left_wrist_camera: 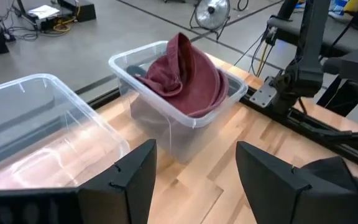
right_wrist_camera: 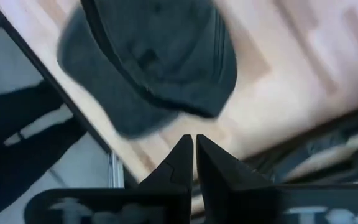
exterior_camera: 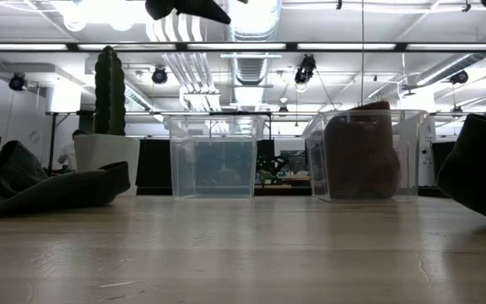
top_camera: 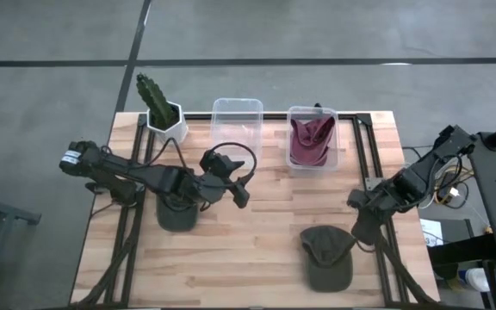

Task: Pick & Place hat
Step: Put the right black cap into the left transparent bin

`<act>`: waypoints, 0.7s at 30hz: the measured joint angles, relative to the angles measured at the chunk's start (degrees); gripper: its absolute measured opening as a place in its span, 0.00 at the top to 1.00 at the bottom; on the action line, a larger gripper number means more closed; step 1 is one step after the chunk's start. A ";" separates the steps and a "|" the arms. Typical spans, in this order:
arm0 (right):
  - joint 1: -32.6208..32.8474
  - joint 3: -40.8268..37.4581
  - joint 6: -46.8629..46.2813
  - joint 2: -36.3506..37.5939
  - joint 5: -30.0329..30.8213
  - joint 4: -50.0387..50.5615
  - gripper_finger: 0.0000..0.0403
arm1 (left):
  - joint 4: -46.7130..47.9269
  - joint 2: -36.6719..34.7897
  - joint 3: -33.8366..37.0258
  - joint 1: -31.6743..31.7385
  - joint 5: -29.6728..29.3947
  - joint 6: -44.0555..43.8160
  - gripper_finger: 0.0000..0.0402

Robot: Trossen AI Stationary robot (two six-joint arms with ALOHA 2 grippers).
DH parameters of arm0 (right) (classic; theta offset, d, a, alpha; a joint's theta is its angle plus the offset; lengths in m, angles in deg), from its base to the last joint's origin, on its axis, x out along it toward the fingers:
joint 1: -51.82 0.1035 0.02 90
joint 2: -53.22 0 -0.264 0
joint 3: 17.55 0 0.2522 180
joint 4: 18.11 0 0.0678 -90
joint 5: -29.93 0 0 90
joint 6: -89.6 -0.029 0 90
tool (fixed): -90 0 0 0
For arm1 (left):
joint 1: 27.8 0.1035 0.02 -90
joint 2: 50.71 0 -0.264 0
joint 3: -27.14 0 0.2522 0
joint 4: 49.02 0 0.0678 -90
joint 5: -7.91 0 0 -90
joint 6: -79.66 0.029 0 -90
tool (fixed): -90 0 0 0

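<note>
A dark green cap (top_camera: 327, 257) lies flat on the wood table near its front right; in the right wrist view this cap (right_wrist_camera: 160, 59) is just beyond the fingertips. A second dark cap (top_camera: 177, 212) lies under my left arm, and shows at the left of the low view as a cap (exterior_camera: 45, 186). A maroon hat (top_camera: 310, 142) sits crumpled in the right clear bin (left_wrist_camera: 185, 118). My left gripper (top_camera: 239, 188) hovers over the table's middle, open (left_wrist_camera: 194, 155), facing that bin. My right gripper (top_camera: 357, 224) is shut (right_wrist_camera: 194, 142) beside the front-right cap, touching nothing.
An empty clear bin (top_camera: 236, 122) stands left of the maroon hat's bin at the far edge. A cactus in a white pot (top_camera: 162, 110) stands at the far left corner. Bare wood (top_camera: 257, 250) lies between the two caps. Black frame rails (top_camera: 373, 155) run along the table's right side.
</note>
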 joint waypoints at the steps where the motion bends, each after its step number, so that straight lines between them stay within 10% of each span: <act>1: 0.11 -0.35 -0.88 0.00 -1.65 -0.01 0.95 | 0.01 0.00 0.37 0.02 -0.02 0.03 0.47; 21: 0.43 -9.24 -23.44 0.00 -4.14 -15.41 0.49 | 0.13 0.02 7.08 0.20 -6.12 -0.20 0.47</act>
